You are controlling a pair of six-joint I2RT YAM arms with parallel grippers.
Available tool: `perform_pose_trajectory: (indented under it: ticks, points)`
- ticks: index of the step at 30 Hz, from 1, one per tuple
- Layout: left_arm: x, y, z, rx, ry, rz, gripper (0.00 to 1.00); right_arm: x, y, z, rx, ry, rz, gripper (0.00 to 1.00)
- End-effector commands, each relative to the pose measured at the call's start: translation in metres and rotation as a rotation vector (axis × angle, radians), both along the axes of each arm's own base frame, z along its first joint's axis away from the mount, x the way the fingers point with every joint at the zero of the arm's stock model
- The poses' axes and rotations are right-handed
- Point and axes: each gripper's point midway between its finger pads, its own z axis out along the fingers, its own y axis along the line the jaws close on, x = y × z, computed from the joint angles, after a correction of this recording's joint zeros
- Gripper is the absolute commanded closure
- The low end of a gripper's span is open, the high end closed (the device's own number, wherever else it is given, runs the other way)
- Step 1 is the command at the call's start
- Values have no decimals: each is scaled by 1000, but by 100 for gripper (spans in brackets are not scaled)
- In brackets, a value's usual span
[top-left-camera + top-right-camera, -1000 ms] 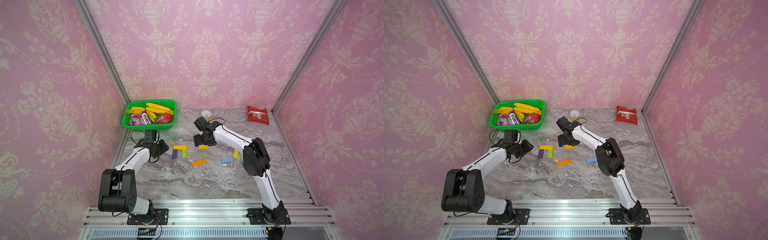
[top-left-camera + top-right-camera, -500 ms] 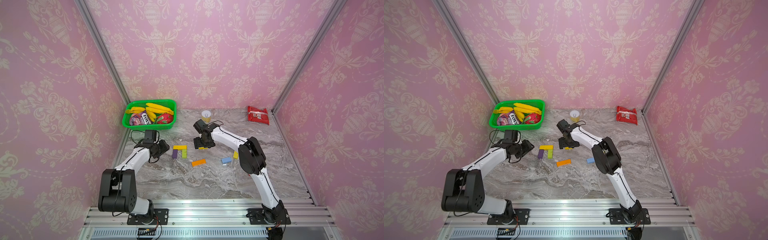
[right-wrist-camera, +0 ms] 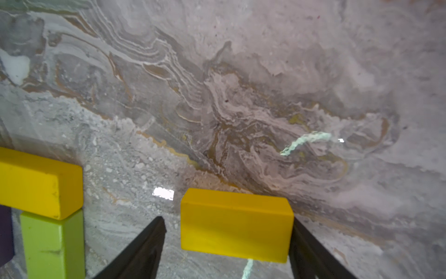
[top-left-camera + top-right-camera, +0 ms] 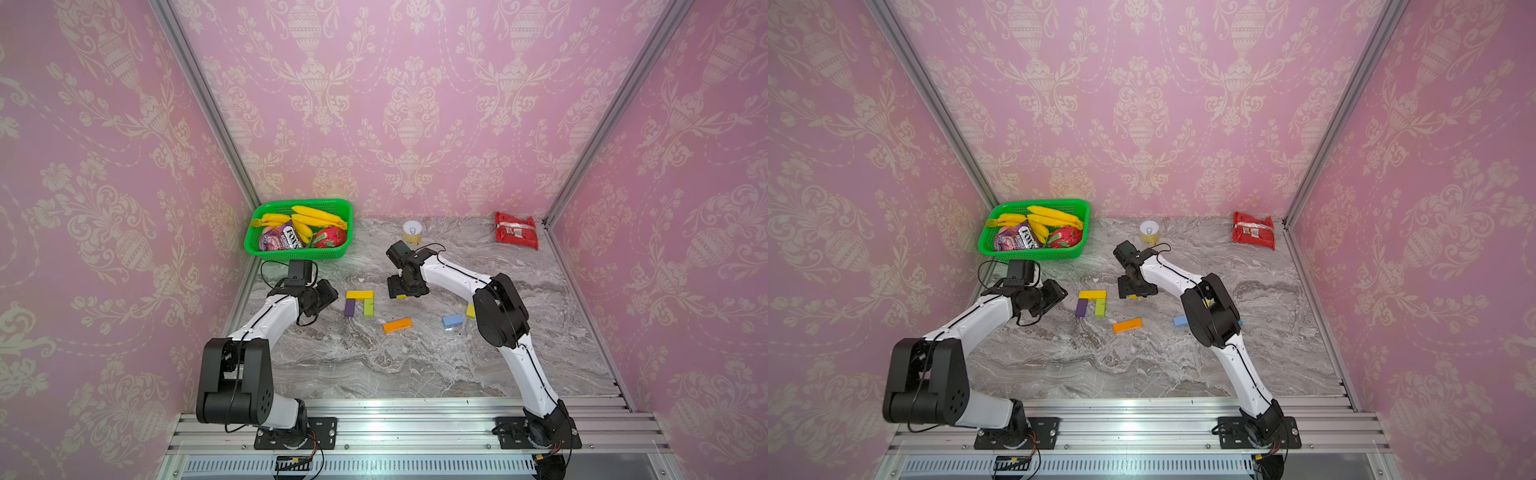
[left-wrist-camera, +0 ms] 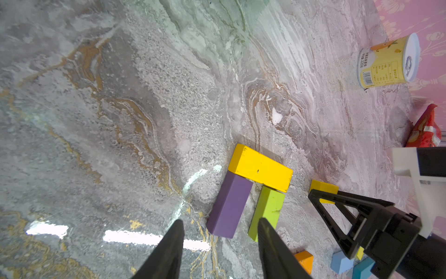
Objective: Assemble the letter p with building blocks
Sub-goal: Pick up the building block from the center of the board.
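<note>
Three yellow building blocks, one purple block, one lime green block, one orange block, one light blue block, one teal block, one green basket, one yellow can, one red snack packet, two robot arms, one marble surface.

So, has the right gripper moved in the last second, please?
Yes: the right gripper has drawn slightly away from the can, which it partly covered before.

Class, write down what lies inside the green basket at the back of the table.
Inside the green basket lie yellow bananas, a purple packet and a red fruit. Anything beneath them and the basket's floor are covered.
</note>
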Motion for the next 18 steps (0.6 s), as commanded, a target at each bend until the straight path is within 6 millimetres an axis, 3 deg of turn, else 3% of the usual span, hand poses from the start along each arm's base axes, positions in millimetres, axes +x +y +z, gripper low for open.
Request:
perform_pose_trajectory:
  ticks: [1,14,18]
  points:
    - [-1,1,6,-18,-5,5,48,-2,-11,-22,-38,33,-43,21]
    - [-4,0,9,-23,-16,0,48,-22,-21,-37,-172,49,-17,48]
    - [-8,0,14,-26,-28,-2,48,-23,-18,-30,-178,21,-29,56]
